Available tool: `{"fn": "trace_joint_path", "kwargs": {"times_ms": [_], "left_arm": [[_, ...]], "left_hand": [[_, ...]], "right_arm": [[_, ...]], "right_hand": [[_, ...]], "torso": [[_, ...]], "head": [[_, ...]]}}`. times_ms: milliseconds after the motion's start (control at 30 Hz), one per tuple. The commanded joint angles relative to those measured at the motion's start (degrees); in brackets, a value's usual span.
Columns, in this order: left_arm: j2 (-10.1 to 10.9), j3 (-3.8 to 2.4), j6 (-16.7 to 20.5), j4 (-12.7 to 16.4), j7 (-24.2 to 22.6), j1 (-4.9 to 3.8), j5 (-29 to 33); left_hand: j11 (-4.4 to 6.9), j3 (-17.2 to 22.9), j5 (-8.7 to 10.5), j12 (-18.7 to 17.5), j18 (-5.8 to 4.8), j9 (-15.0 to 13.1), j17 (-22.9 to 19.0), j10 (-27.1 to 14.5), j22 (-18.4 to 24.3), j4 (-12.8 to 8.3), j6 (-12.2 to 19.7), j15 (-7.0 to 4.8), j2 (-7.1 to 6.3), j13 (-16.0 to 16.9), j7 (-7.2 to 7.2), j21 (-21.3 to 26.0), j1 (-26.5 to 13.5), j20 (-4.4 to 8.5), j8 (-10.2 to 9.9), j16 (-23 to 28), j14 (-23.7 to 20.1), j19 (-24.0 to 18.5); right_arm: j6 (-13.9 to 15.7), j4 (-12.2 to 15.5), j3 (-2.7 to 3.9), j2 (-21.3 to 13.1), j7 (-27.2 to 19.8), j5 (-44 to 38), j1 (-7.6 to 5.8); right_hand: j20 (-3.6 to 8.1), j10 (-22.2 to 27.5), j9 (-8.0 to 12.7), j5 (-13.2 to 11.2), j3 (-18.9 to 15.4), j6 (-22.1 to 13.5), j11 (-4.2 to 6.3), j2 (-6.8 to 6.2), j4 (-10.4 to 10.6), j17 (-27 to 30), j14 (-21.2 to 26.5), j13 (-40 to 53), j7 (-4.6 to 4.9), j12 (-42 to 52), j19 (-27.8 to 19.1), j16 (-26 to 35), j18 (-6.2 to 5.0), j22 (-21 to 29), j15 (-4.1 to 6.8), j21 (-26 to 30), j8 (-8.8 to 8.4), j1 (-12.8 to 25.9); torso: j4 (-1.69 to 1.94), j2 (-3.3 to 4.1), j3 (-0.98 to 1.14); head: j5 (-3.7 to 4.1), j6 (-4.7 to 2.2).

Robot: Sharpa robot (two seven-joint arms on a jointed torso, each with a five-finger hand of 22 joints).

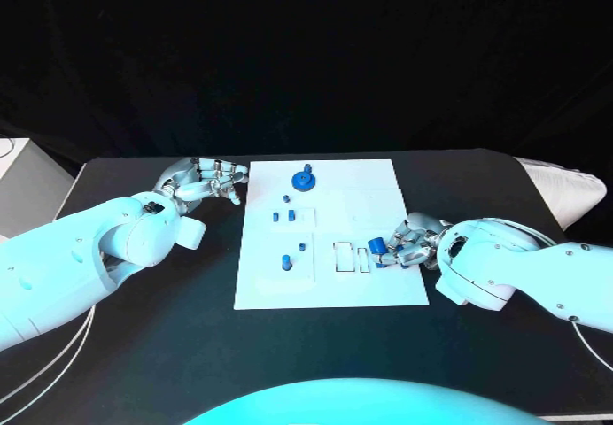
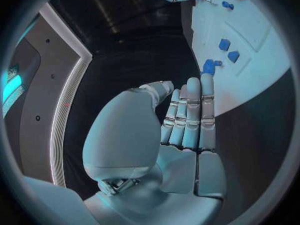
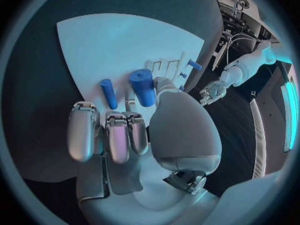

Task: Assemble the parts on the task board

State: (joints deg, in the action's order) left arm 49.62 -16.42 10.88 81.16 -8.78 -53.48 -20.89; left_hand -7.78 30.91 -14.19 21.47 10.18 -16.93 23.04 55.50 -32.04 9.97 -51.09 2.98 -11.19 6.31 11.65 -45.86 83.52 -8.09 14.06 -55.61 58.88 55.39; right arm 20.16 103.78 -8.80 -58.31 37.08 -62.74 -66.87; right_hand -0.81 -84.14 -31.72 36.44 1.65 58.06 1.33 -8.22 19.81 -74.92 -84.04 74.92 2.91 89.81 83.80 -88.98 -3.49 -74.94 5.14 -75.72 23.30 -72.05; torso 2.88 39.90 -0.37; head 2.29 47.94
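The white task board (image 1: 332, 288) lies mid-table. A round blue part (image 1: 303, 181) stands near its far edge, and small blue parts (image 1: 283, 215) sit along its left half. At the board's right edge my right hand (image 1: 411, 241) pinches a short blue cylinder (image 1: 377, 244) between thumb and fingertip, well above the board beside the slots. In the right wrist view the cylinder (image 3: 142, 86) sits at the thumb tip and a thin blue peg (image 3: 109, 93) lies on the board (image 3: 112, 40) by the curled fingers (image 3: 115, 135). My left hand (image 1: 205, 181) rests by the board's far left corner and holds nothing.
Rectangular slots (image 1: 346, 257) lie just left of the right hand. The left wrist view shows the left hand's fingers (image 2: 190, 110) side by side, short of the board's edge (image 2: 250, 30), with small blue parts (image 2: 224, 44) beyond. A white object (image 1: 562, 190) lies at the table's right edge.
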Motion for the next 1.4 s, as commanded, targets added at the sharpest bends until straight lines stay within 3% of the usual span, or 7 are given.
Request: {"fn": "trace_joint_path", "kwargs": {"times_ms": [33,333,733,800,967,1400], "left_arm": [[-0.1,-0.04,0.1,0.1,-0.1,0.01,0.3],[-0.1,-0.04,0.0,0.0,-0.1,0.01,0.3],[-0.1,-0.04,-0.2,0.1,0.1,0.01,0.3],[-0.1,-0.04,-0.2,0.1,0.2,0.01,0.3],[0.0,-0.04,-0.2,0.2,0.2,0.01,0.3],[0.1,-0.04,-0.3,0.2,0.4,0.01,0.3]], "left_hand": [[0.06,0.1,-0.17,0.3,0.4,0.0,-0.1,-0.5,0.1,0.1,-0.2,0.13,0.26,-0.1,-0.1,0.3,0.2,-0.12,0.3,0.2,0.4,0.5],[0.06,0.1,-0.17,0.3,0.4,0.0,-0.1,-0.5,0.1,0.1,-0.2,0.13,0.26,-0.1,-0.1,0.3,0.2,-0.12,0.3,0.2,0.4,0.5],[0.03,0.0,-0.15,0.3,0.39,0.1,-0.1,-0.6,0.1,0.2,-0.2,0.15,0.21,-0.1,-0.08,0.3,0.2,-0.12,0.3,0.2,0.4,0.5],[0.03,0.0,-0.15,0.3,0.39,0.1,-0.1,-0.6,0.1,0.2,-0.2,0.15,0.21,-0.1,-0.08,0.3,0.2,-0.12,0.3,0.2,0.4,0.5],[0.03,0.0,-0.15,0.3,0.39,0.1,-0.1,-0.6,0.1,0.2,-0.2,0.15,0.21,-0.1,-0.08,0.3,0.2,-0.12,0.3,0.2,0.4,0.5],[0.02,0.0,-0.14,0.3,0.39,0.1,-0.1,-0.7,0.2,0.2,-0.2,0.17,0.19,-0.1,-0.08,0.3,0.2,-0.13,0.4,0.2,0.4,0.5]], "right_arm": [[1.4,0.9,0.08,-0.4,-0.9,2.2,-0.3],[0.3,2.6,0.15,-0.5,-0.9,4.7,-0.88],[-1.1,0.9,-0.06,3.5,-0.9,4.9,-0.73],[-0.7,0.9,-0.08,4.1,-0.9,3.9,-0.71],[0.0,0.7,-0.09,5.3,-1.0,2.1,-0.69],[-1.4,-0.4,-0.1,7.1,-1.0,1.2,-0.68]], "right_hand": [[0.38,-5.9,-0.4,-0.3,3.4,0.7,0.37,2.37,-3.2,-13.3,-5.6,15.1,-0.34,0.2,4.0,-0.3,0.66,-7.6,0.29,-0.1,0.5,-2.7],[0.32,-5.9,-0.4,-1.2,5.3,0.7,0.24,1.33,-3.1,-13.3,-5.6,15.1,-0.18,0.2,4.0,-0.3,0.67,-7.7,0.18,-0.1,0.55,-1.4],[0.18,-5.9,-0.5,-3.9,6.9,0.8,0.08,-0.37,-3.1,-13.3,-5.6,15.1,-0.04,0.2,4.0,-0.3,0.65,-7.7,0.04,0.1,0.68,1.5],[0.15,-5.9,-0.5,-5.2,7.3,0.9,0.06,-0.71,-3.1,-13.3,-5.6,15.1,-0.01,0.2,4.0,-0.3,0.67,-7.8,0.01,0.0,0.75,2.4],[0.15,-5.9,-0.5,-5.3,7.3,0.9,0.06,-0.75,-3.1,-13.3,-5.6,15.1,-0.02,0.2,4.0,-0.3,0.66,-7.8,0.01,0.0,0.77,2.5],[0.12,-5.9,-0.5,-6.1,7.5,0.8,0.01,-1.21,-3.1,-13.3,-5.6,15.1,0.04,0.2,4.0,-0.3,0.67,-7.9,-0.02,0.0,0.79,3.3]], "torso": [[-0.03,0.0,0.02],[-0.02,0.09,0.02],[0.14,0.12,-0.02],[0.14,0.14,0.03],[0.06,0.14,-0.03],[0.01,0.09,0.03]], "head": [[0.01,-0.04],[-0.01,-0.16],[0.51,-0.34],[0.44,-0.28],[0.16,-0.14],[-0.43,0.08]]}}
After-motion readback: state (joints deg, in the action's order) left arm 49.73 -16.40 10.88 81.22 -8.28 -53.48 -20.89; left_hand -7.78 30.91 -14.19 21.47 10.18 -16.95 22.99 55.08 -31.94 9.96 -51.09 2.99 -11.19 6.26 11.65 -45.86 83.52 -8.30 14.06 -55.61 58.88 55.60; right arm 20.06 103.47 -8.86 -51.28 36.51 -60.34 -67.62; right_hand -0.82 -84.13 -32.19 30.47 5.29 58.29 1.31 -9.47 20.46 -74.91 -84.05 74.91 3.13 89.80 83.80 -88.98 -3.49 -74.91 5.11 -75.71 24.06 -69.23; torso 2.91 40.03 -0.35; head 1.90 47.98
